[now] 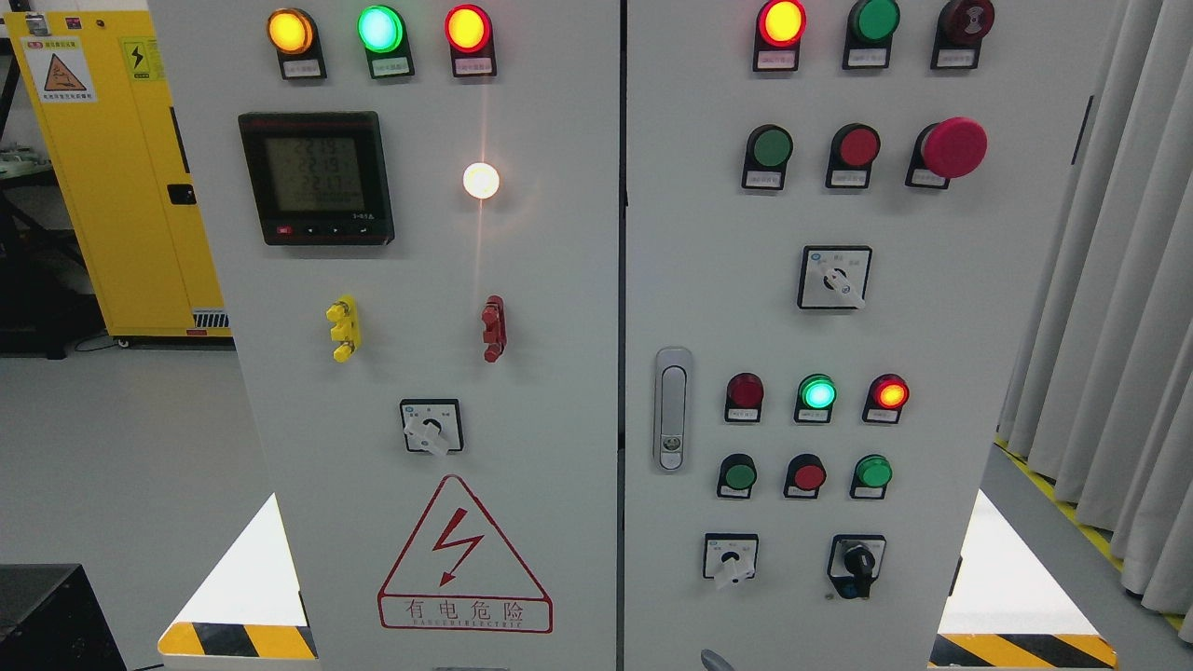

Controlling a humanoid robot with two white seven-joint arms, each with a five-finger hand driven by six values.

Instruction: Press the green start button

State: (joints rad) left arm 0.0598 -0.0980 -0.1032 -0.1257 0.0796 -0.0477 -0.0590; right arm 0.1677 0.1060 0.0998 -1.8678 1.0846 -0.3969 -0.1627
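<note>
A grey electrical cabinet with two doors fills the view. On the right door an unlit green push button sits in the upper row, beside a red button and a red mushroom stop. Two more green buttons flank a red one in the lower row. A green lamp glows above them. The labels are too small to read. A small grey tip pokes in at the bottom edge, right of the middle; too little shows to tell what it is.
The left door carries a meter, lit lamps, a rotary switch and a red warning triangle. A door handle sits by the seam. A yellow cabinet stands at the left, a curtain at the right.
</note>
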